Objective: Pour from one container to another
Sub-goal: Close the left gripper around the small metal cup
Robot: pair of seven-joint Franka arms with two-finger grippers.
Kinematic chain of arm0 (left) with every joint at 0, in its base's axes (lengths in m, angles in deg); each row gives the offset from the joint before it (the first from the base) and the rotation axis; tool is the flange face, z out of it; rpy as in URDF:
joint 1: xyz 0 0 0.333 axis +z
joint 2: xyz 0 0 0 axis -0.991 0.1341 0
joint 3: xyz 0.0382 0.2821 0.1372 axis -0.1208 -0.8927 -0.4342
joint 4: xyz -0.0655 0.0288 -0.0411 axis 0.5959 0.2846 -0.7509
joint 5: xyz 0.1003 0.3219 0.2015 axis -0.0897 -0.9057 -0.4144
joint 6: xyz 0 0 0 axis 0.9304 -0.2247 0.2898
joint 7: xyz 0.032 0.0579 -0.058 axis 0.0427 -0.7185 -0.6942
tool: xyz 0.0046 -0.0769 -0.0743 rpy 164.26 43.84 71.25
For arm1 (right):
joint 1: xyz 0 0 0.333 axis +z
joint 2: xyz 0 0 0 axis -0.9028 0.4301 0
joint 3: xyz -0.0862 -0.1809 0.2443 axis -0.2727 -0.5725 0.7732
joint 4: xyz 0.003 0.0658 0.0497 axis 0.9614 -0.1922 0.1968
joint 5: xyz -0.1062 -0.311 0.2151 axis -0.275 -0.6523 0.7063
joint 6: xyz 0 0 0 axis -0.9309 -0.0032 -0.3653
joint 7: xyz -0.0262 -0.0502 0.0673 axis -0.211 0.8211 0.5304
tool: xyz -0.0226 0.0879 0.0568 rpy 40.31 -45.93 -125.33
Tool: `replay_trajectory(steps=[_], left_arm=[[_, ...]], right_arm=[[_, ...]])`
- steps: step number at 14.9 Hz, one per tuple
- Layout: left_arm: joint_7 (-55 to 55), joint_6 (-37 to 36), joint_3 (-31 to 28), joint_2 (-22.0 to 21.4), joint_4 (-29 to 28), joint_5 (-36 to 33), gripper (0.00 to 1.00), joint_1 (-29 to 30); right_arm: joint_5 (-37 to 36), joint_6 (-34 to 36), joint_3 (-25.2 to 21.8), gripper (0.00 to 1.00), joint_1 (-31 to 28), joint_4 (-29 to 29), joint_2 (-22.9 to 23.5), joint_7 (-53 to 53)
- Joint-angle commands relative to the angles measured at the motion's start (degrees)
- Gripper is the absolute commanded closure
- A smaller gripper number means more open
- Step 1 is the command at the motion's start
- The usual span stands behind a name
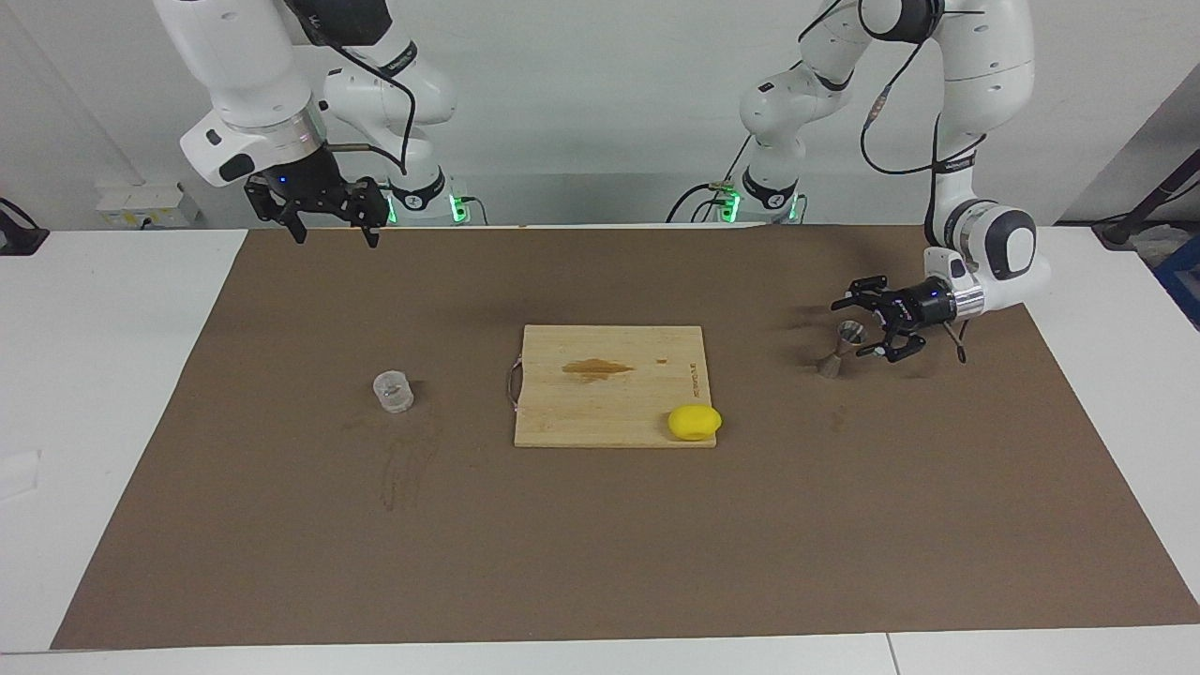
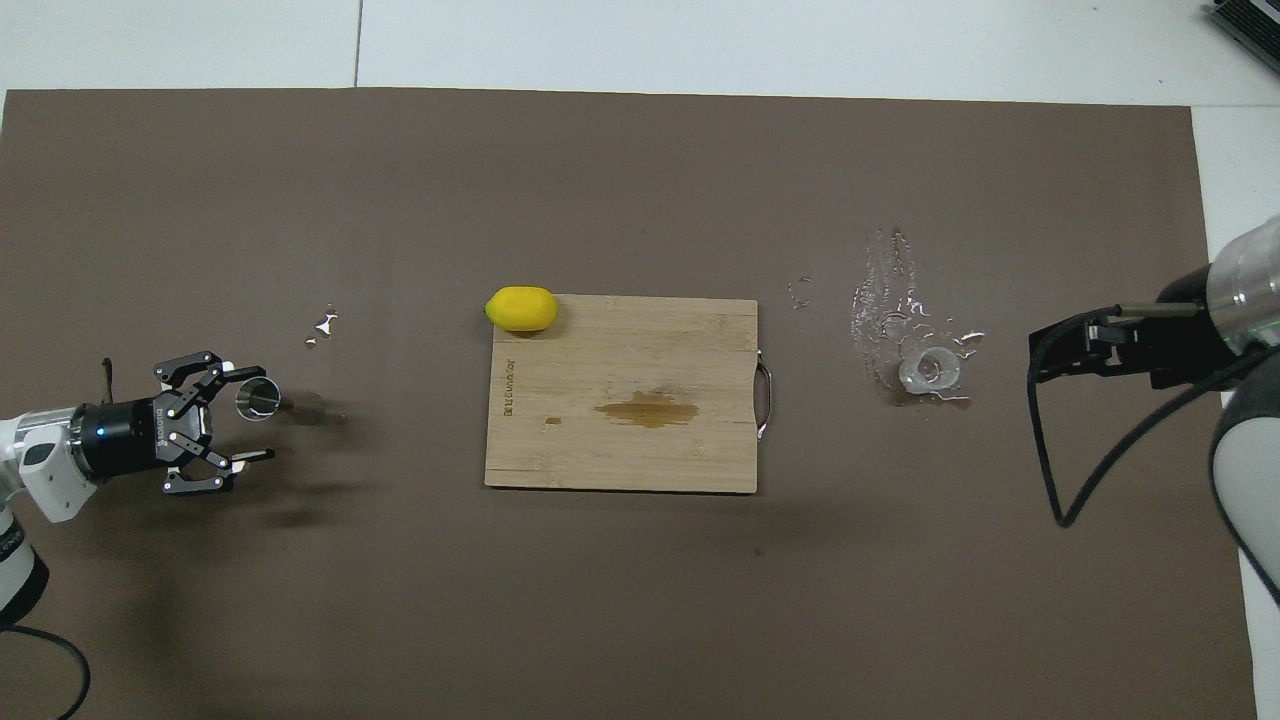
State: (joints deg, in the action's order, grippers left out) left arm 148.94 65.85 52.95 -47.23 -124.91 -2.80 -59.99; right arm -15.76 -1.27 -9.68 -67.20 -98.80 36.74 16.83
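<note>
The brown mat point(image 1: 600, 525) covers the table point(image 1: 103, 394) and bears everything, its front edge lying closest to the facing camera. On it, between the two claws, lies the wooden cutting board point(image 1: 609, 386), with a dark stain point(image 1: 597, 368) at its middle and a metal handle point(image 1: 512, 384) on the edge toward the right arm's end. A yellow lemon point(image 1: 695, 422) sits on the board's corner toward the left gripper.

The left gripper point(image 1: 870, 328) hangs low over the mat at the left arm's end, turned sideways, its fingers spread apart and holding nothing. The silver jigger point(image 1: 843, 347) stands upright just beside its fingertips, apart from them.

The right gripper point(image 1: 335, 228) hangs high over the mat at the right arm's end, fingers spread and pointing down, empty. The clear cup point(image 1: 393, 392) stands upright on the mat well away from it, toward the board, with wet spill marks point(image 2: 890, 290) on the mat around it.
</note>
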Motion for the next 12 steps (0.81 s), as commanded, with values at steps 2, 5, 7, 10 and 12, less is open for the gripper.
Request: replay_trajectory(steps=[2,5,7,10,12], left_arm=[[1.23,-1.62,0.17,-0.07,-0.2,0.98,0.0,1.16],[1.14,-1.88,0.17,-0.07,-0.2,0.98,0.0,1.16],[1.14,-1.79,0.09,-0.07,-0.2,0.98,0.01,1.25],[1.23,-1.62,0.09,-0.07,-0.2,0.98,0.06,1.25],[1.23,-1.36,0.09,-0.07,-0.29,0.98,0.09,1.25]], right_arm=[[1.18,-0.95,0.21,0.0,-0.58,-1.65,-1.51,-0.9],[1.18,-1.04,0.21,0.0,-0.59,-1.65,-1.43,-0.9],[1.27,-1.04,0.21,0.0,-0.67,-1.65,-1.43,-0.98],[1.18,-0.95,0.21,0.0,-0.59,-1.65,-1.51,-0.9],[1.27,-1.04,0.21,0.0,-0.59,-1.65,-1.51,-0.9]])
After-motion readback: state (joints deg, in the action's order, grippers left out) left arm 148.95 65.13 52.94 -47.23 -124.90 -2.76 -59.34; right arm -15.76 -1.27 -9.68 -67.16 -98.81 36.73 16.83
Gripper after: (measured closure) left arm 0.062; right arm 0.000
